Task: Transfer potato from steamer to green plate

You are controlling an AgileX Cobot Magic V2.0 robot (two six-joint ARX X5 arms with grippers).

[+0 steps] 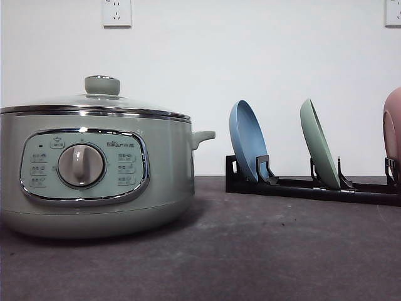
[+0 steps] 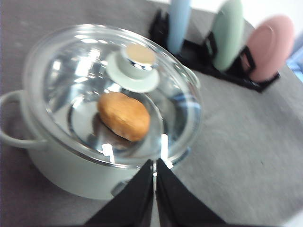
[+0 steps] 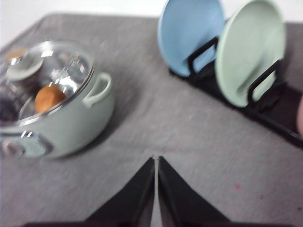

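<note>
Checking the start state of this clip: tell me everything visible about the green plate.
The green plate is round, shallow, matte pale mint, with a low raised rim. It stands on edge, leaning slightly, in a black rack on the grey table, held by a black bracket, between a blue plate and a pink plate. Nothing rests on it.

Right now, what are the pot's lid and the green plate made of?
The lid looks like clear glass: the potato shows through it and light glints off it. The green plate looks matte, with no shine, maybe plastic or ceramic; I can't tell which.
</note>
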